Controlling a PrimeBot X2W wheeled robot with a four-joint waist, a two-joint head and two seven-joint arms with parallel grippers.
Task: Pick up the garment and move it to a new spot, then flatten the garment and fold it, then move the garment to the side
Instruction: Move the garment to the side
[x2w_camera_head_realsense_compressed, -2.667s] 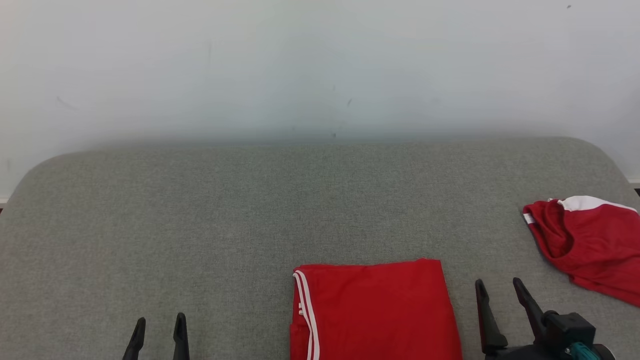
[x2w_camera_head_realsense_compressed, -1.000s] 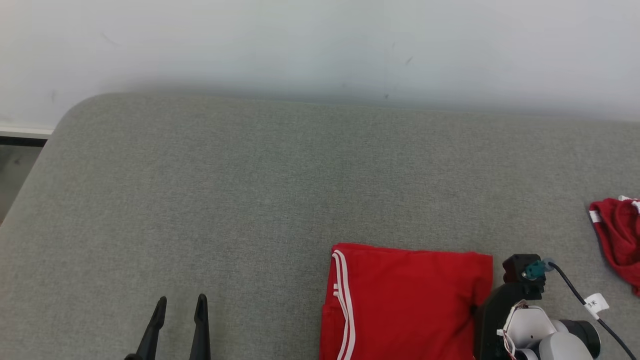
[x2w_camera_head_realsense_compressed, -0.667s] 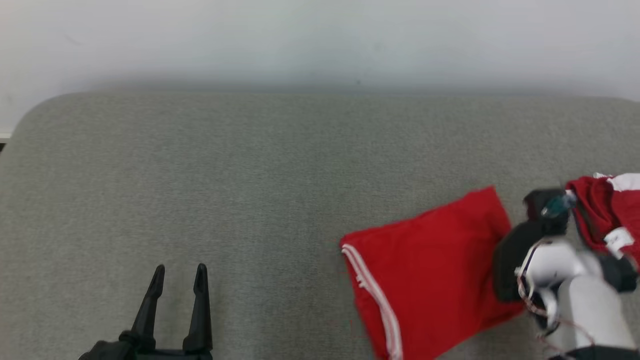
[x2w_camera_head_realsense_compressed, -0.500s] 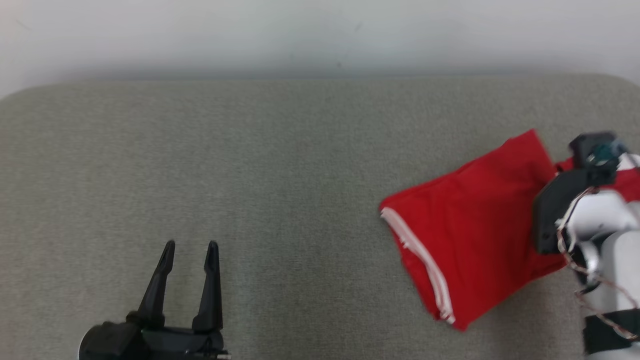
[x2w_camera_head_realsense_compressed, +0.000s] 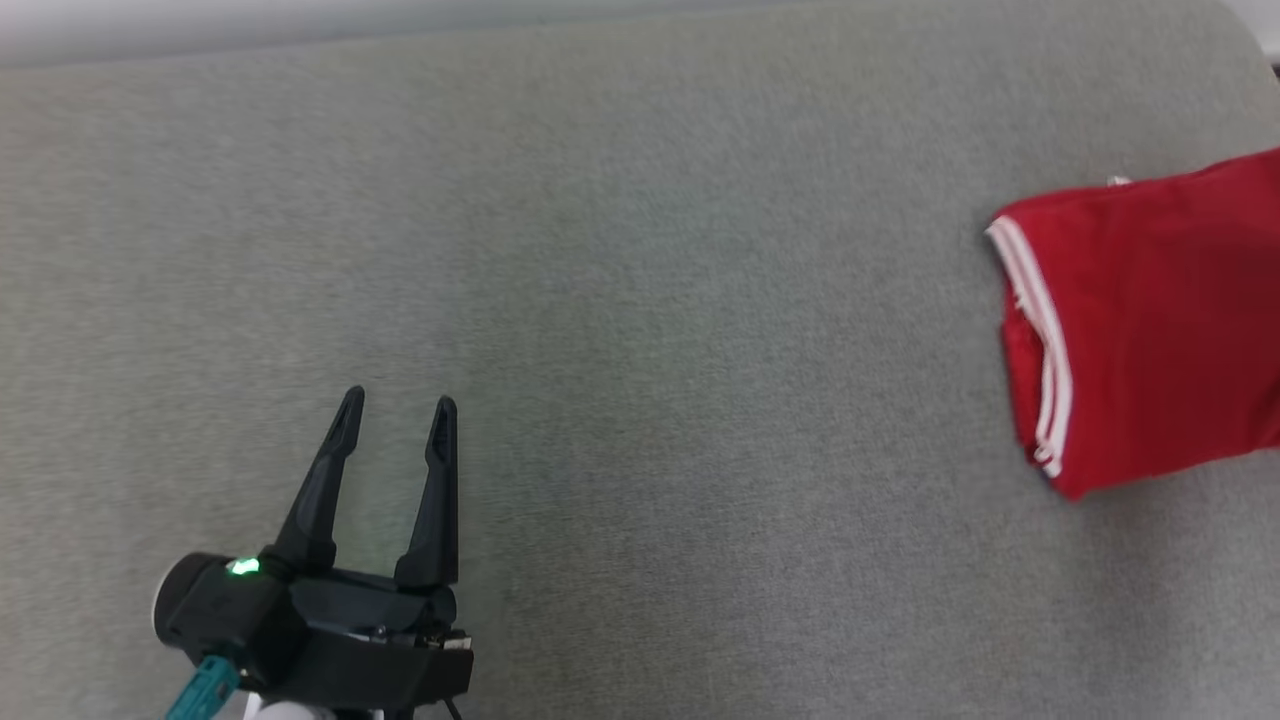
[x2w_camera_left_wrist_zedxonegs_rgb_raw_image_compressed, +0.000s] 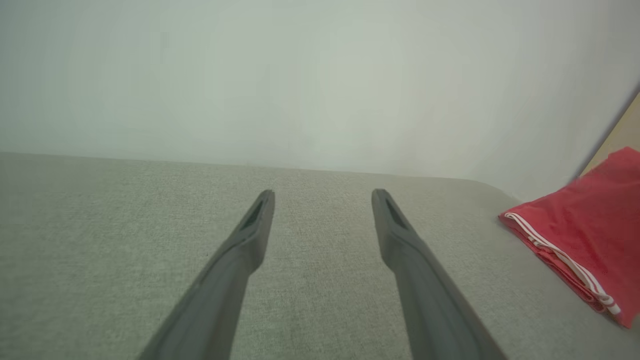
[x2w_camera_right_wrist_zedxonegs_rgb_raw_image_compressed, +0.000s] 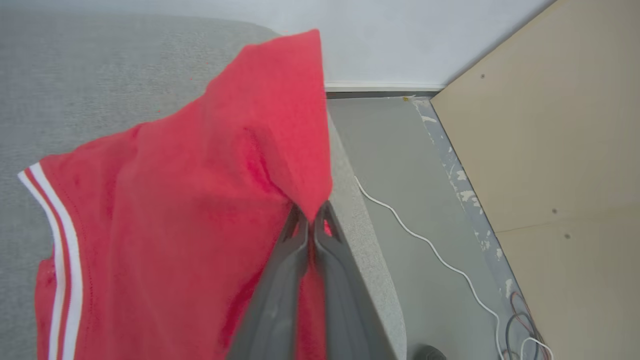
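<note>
Dragged to the worktop's (x2w_camera_head_realsense_compressed: 640, 250) right edge: folded red garment (x2w_camera_head_realsense_compressed: 1150, 320), corner pinched in right hand (x2w_camera_right_wrist_zedxonegs_rgb_raw_image_compressed: 312, 216) (left hand (x2w_camera_head_realsense_compressed: 398, 400) spread, empty). Soft, light; hold all layers.

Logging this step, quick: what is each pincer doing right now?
Left pincer: open, holding nothing.
Right pincer: shut on the garment.

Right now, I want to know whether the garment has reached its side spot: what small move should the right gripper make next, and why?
Probably open the right gripper and let go. It is shut on the folded red garment, which lies at the far right of the grey cushion, beside its edge, so the side spot seems reached.
</note>
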